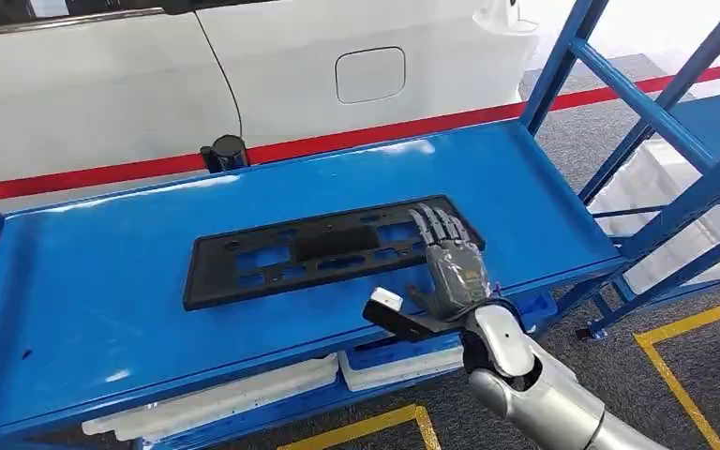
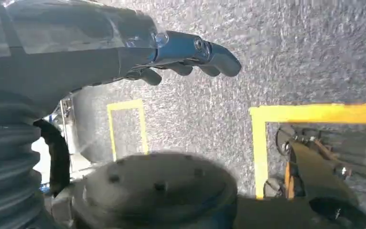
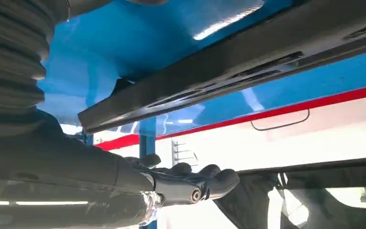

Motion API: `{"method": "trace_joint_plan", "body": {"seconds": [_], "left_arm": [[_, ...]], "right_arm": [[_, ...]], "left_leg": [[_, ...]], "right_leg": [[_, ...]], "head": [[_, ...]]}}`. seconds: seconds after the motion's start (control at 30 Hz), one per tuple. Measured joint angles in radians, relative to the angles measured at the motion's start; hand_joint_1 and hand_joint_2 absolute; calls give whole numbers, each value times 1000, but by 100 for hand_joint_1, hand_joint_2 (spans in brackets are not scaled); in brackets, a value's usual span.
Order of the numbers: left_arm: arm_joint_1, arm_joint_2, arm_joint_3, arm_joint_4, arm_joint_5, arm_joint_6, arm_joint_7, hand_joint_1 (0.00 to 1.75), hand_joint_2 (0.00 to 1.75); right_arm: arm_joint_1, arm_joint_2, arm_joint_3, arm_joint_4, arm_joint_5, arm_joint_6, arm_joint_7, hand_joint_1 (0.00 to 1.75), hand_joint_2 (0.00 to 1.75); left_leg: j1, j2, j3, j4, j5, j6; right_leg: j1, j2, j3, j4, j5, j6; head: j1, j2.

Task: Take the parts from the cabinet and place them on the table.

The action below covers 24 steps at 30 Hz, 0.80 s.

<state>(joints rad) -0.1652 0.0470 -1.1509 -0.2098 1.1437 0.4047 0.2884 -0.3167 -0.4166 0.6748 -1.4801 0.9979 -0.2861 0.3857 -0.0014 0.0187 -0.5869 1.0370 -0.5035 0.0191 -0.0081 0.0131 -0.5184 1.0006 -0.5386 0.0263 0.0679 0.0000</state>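
One long black plastic part (image 1: 323, 251) lies flat on the blue desk (image 1: 103, 281), in the middle of the head view. It is a flat frame with holes cut in it, and the blue shows through the holes. Its long side runs from the left of the frame toward the right.

The right robot hand (image 1: 450, 262) comes in from the lower right of the head view on a silver arm (image 1: 534, 384). Its dark fingers (image 1: 436, 225) are stretched out nearly straight and lie over the right end of the black part. I cannot tell if they press on it or just float above it. The hand does not hold anything. In the right wrist view, the same part (image 3: 228, 67) is a dark bar across the upper half of the frame, and the fingers (image 3: 205, 179) sit at the lower middle, a bit curled and apart from the bar.

The left robot hand (image 2: 171, 55) is in the upper part of the left wrist view. Its fingers curl in a little and hold nothing. Behind it is a grey speckled floor (image 2: 290, 57) with yellow tape lines (image 2: 314, 113).

Some white trays (image 1: 244, 394) sit on a lower shelf under the desk, at the bottom of the head view. A red stripe (image 1: 384, 134) runs behind the desk, with a white car (image 1: 272, 66) past it. A blue metal rack (image 1: 656, 131) stands at the right of the frame.
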Motion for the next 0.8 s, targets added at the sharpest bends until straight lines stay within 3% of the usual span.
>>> {"method": "trace_joint_plan", "body": {"seconds": [0.2,0.8], "left_arm": [[9,36,0,3,-2,7,5,0,175],[10,83,-1,4,-23,5,21,0,175]], "right_arm": [[-19,15,14,29,-2,1,2,0,175],[-46,44,21,126,-17,-20,20,0,175]], "left_leg": [[0,-4,-1,0,0,0],[0,-13,-1,0,0,0]], "right_leg": [[0,-1,-1,0,0,0],[0,-4,0,0,0,0]], "head": [[-3,0],[-2,0]]}}
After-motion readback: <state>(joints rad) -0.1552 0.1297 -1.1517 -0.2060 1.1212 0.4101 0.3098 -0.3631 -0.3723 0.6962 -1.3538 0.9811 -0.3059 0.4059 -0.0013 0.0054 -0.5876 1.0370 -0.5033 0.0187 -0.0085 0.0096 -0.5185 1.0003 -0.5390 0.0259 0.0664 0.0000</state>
